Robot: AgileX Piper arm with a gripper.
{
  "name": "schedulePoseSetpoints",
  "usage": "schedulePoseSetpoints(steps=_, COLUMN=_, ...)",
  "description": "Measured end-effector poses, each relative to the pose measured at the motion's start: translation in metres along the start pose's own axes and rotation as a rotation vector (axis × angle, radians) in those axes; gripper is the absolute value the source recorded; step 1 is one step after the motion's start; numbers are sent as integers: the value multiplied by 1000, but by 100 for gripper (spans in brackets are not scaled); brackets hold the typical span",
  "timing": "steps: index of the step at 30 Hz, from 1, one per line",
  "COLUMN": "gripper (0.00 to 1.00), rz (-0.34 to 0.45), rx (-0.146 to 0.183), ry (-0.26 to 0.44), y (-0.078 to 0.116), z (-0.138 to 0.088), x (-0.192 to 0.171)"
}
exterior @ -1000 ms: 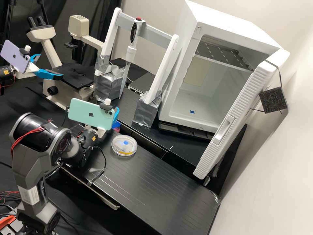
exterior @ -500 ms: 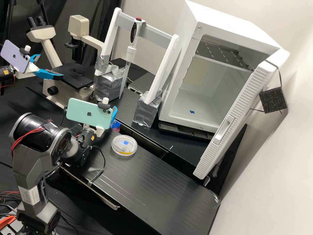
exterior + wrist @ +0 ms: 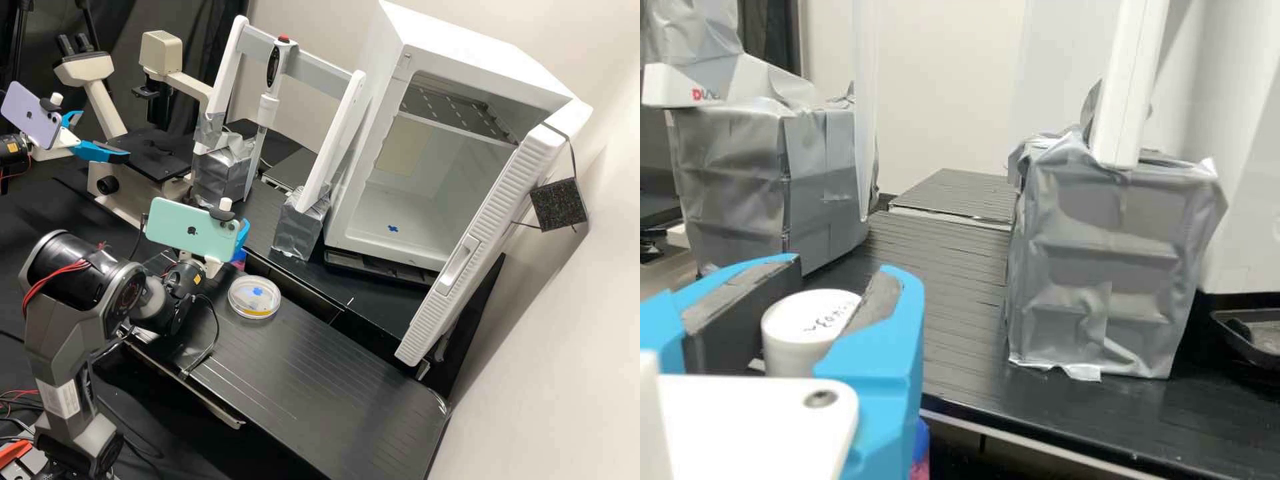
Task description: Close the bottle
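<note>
Pale wall, behind dish | open white cabinet, beyond dish, containing metal shelf and blue mark | black counter, beneath dish | jaws, near dish, parted a cap's width, gripping white cap | dish, clear, contents indistinct | cap, near dish; bottle body obscured

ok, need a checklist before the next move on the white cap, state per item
1. Cap at the gripper: ok, white cap sits within the gripper.
2. Cap upright: ok, marked top faces up.
3. Firm grip on cap: cannot tell.
4. Cap threaded fully on bottle: cannot tell, the join is hidden.
5. Petri dish clear of gripper: ok, petri dish lies apart from it on the black ridged surface.
6. Clearance to the right-hand silver-wrapped block in the wrist view: ok, there is a gap between block and gripper.
</note>
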Motion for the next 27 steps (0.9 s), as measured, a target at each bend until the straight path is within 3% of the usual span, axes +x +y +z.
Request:
schedulePoseSetpoints(steps=13, gripper=0, rz=-46, rx=13, ry=-11, y=-9, z=6, x=-10)
schedulePoseSetpoints(steps=27, gripper=0, rz=-23, rx=29, ry=9, y=-5, z=2, x=-18)
